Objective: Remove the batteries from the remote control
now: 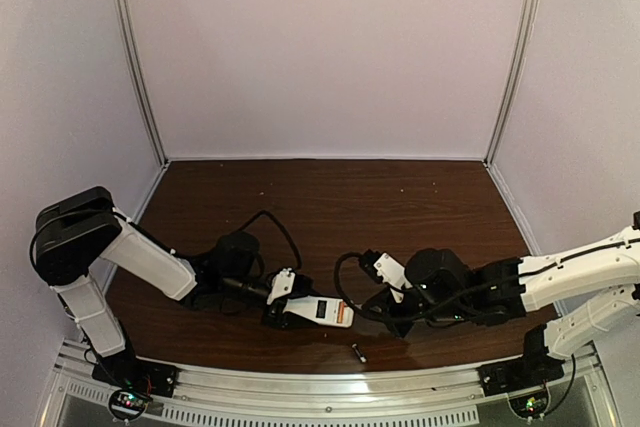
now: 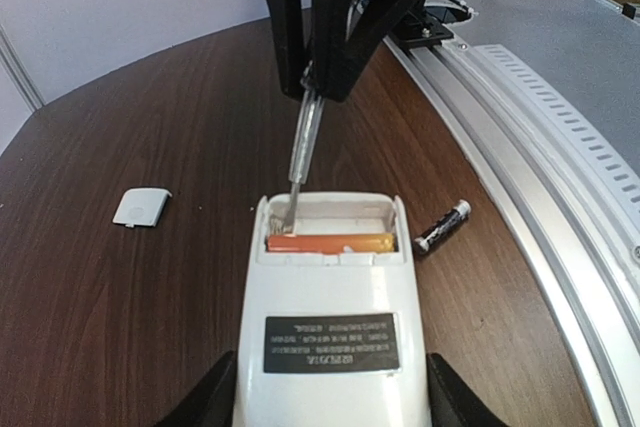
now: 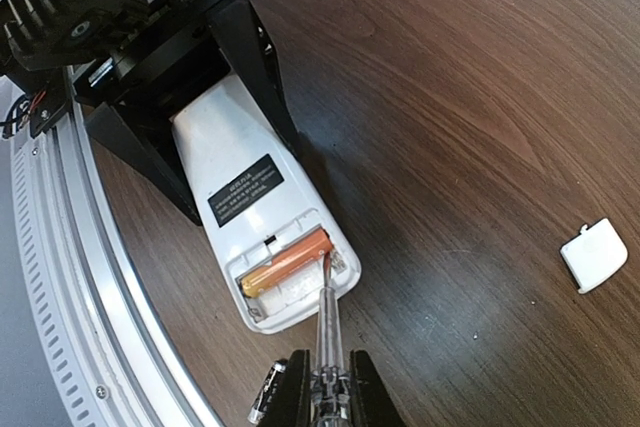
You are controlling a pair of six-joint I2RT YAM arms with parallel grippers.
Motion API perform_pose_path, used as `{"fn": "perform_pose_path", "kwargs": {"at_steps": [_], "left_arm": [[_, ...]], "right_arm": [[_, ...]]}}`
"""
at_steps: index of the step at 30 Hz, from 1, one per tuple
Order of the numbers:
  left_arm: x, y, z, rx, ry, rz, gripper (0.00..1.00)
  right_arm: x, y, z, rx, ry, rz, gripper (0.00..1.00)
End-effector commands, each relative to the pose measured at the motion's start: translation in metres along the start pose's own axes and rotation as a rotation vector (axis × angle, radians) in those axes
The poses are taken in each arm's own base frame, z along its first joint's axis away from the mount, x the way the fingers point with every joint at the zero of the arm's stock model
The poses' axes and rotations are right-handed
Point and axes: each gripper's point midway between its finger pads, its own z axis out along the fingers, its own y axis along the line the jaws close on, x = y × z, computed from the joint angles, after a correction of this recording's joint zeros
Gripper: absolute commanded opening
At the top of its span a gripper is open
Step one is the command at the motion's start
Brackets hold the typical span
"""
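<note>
The small flat white remote control (image 2: 325, 317) is clamped back-up in the left pincer (image 2: 328, 402), its short orange-red cylindrical battery (image 2: 330, 243) seated in the open compartment, while the short dark battery (image 2: 442, 225) with a silvery end is lying on the dark wooden tabletop (image 3: 450, 97) just beside it. The thin clear-handled screwdriver (image 3: 326, 327) is gripped in the closed right pincer (image 3: 328, 392), tip set at one end of the orange-red battery. If it is levered too sharply, the tip may be slipped off or the battery flicked away across the tabletop.
</note>
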Motion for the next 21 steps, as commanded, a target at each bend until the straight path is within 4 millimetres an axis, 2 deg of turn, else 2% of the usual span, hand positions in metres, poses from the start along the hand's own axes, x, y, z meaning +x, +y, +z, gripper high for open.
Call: {"fn": "perform_pose_path", "kwargs": {"at_steps": [1,13,21], "left_arm": [[-0.022,0.004,-0.003,0.004,-0.072,0.043,0.0],[-0.019,-0.001,0.001,0.05,-0.063,0.033,0.0],[-0.014,0.0,0.004,0.061,-0.048,0.028,0.0]], "right_arm": [[0.006,-0.001,0.005,0.001,-0.005,-0.001,0.0],[0.02,0.007,0.013,-0.051,0.037,-0.084,0.0],[0.018,0.004,0.02,-0.029,0.04,-0.127,0.0]]}}
